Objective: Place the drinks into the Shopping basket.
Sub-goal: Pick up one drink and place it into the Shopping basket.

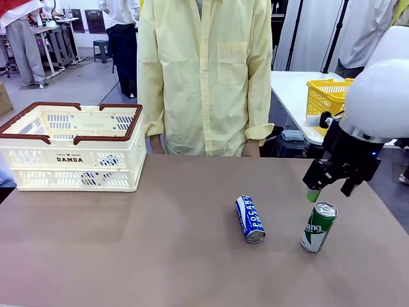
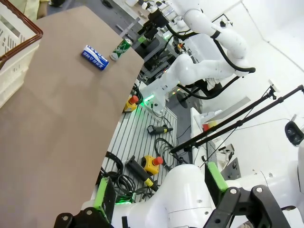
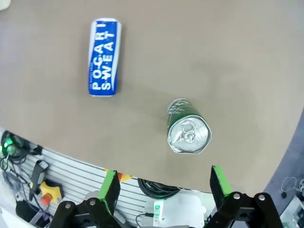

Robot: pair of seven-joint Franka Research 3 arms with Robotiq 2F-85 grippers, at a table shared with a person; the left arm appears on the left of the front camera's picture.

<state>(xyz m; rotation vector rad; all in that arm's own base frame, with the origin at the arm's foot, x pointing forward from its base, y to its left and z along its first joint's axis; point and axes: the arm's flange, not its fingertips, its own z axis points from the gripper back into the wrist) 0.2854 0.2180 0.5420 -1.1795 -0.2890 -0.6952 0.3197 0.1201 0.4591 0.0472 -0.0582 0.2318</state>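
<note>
**Front view.** The Shopping basket (image 1: 73, 138) stands at the far left of the worktop (image 1: 160, 256), with its open top up to receive the drinks. Blue-and-white shapes show through its slots, probably cans already inside. Two drinks lie outside it, well apart from it. The blue can (image 1: 250, 219) lies on its side near the middle. The green can (image 1: 318, 227) stands upright just to its right. The right gripper (image 1: 331, 190) hangs just above the green can with its fingers spread and holding nothing, which suggests an approach to this nearer can. A person (image 1: 204, 77) stands at the far edge, hands down and off the worktop. A yellow mesh basket (image 1: 326, 96) sits on another table behind.

**Left wrist view.** The left gripper (image 2: 159, 187) is back off the worktop's near edge, well away from both cans. Its fingers (image 2: 102, 197) are wide apart and empty. A corner of the Shopping basket (image 2: 23, 45) shows at upper left.

**Right wrist view.** The camera looks straight down on the silver top of the green can (image 3: 188, 133), which stands just ahead of the parted green fingers (image 3: 110, 190) and not yet between them. The blue can (image 3: 103, 57) lies farther off with its lettering up.
</note>
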